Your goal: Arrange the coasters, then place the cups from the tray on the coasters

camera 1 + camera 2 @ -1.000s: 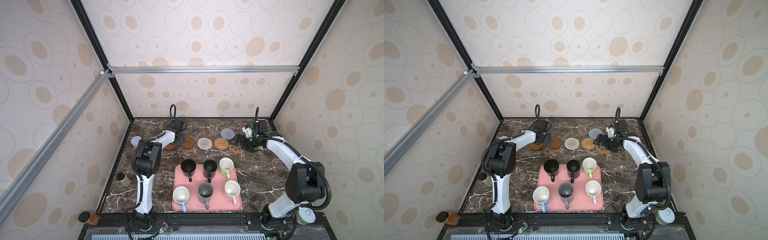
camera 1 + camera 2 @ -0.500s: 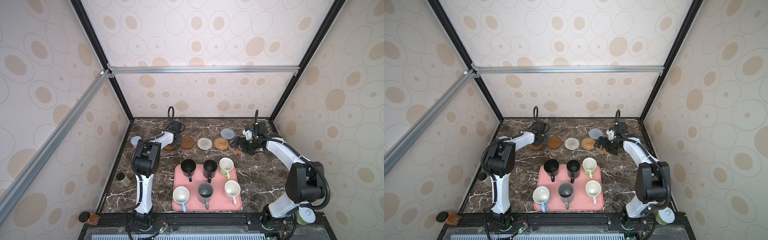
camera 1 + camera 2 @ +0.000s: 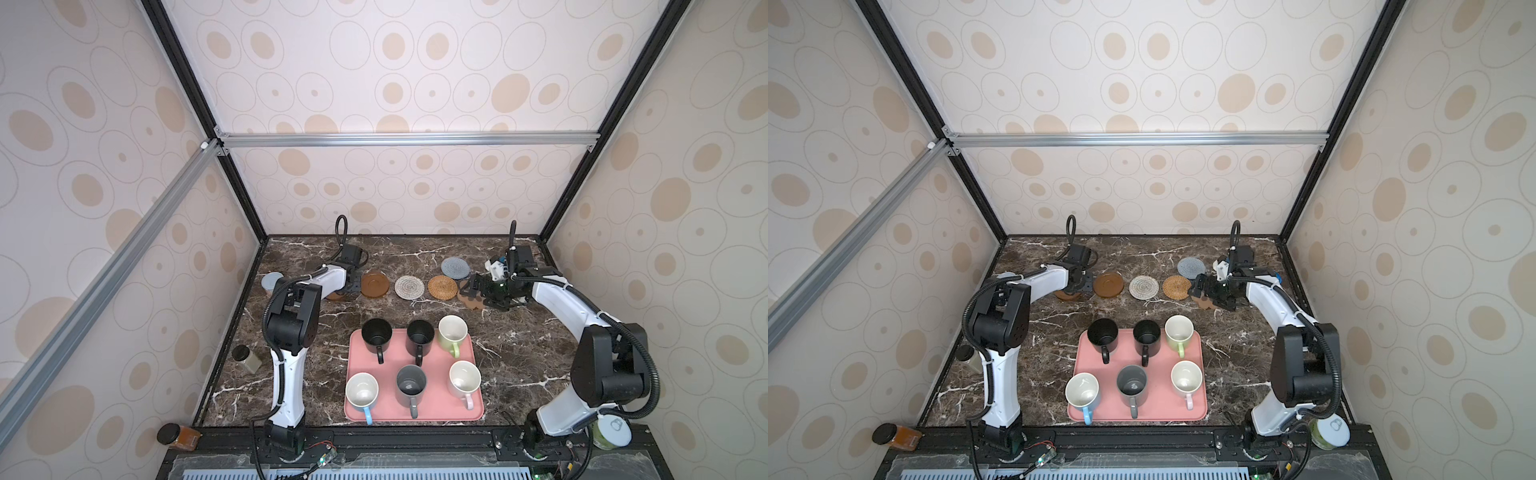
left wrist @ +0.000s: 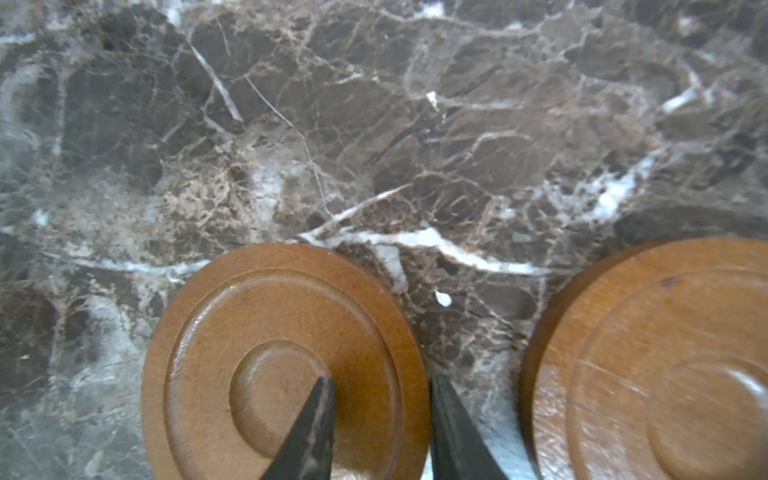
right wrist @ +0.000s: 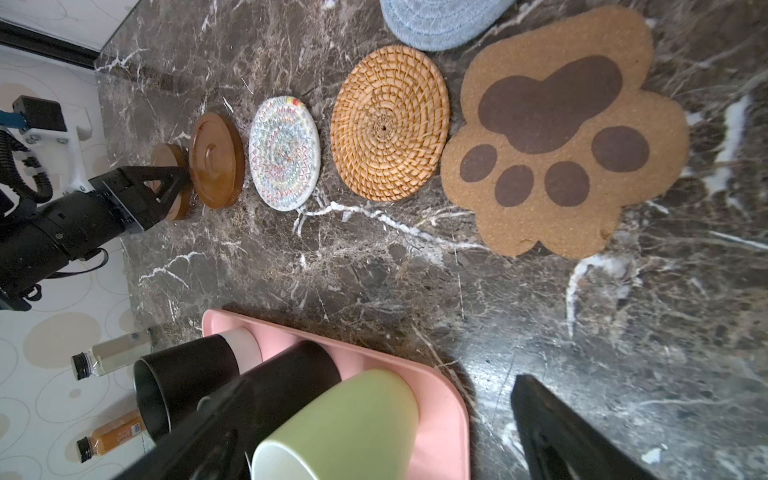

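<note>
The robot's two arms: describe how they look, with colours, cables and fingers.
Both the left arm and the right arm have white link shells and bulky black joint housings. A black corrugated hose runs along each, and a thin black cable loop rises at each wrist. The left gripper and right gripper are black, with tapered fingers.

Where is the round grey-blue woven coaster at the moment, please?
In both top views the grey-blue woven coaster lies towards the back of the marble table, right of centre, just behind the round tan rattan coaster.
</note>
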Motion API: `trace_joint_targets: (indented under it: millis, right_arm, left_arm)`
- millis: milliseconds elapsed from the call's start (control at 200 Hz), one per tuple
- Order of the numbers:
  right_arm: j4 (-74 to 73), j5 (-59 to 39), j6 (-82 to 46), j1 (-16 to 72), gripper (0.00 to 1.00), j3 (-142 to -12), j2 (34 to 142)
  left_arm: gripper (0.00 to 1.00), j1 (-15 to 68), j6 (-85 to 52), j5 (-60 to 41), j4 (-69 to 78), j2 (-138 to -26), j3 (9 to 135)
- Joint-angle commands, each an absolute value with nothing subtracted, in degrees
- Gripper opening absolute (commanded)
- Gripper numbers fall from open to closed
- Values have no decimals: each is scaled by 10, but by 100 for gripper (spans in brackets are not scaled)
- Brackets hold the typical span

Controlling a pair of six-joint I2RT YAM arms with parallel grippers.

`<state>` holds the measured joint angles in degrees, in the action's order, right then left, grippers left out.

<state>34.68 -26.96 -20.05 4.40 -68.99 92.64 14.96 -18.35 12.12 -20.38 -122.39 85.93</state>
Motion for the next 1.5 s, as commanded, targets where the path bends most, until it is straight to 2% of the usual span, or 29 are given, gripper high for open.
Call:
trace_joint_targets:
  millis: [0, 285, 490, 790, 970, 1226, 1496]
  right_arm:
    - [352, -266, -195, 40, 100, -682, 909]
    - [349, -267, -197, 39, 100, -679, 907]
    - [350, -267, -198, 38, 100, -679, 906]
    - [360, -265, -194, 34, 100, -687, 896]
    - [369, -261, -190, 31, 100, -693, 889]
    - [376, -258, -183, 27, 100, -688, 887]
    - [376, -257, -179, 21, 100, -668, 877]
  left_arm:
    - [33, 135, -168, 138, -229, -1237, 858]
    - [33, 120, -159, 149, -234, -1241, 858]
    - [36, 115, -153, 149, -236, -1242, 866]
    - [60, 119, -144, 116, -248, -1216, 903]
    - [67, 149, -138, 78, -251, -1196, 916]
    - [68, 203, -142, 53, -258, -1226, 955]
    - [68, 217, -158, -3, -251, -1280, 1008]
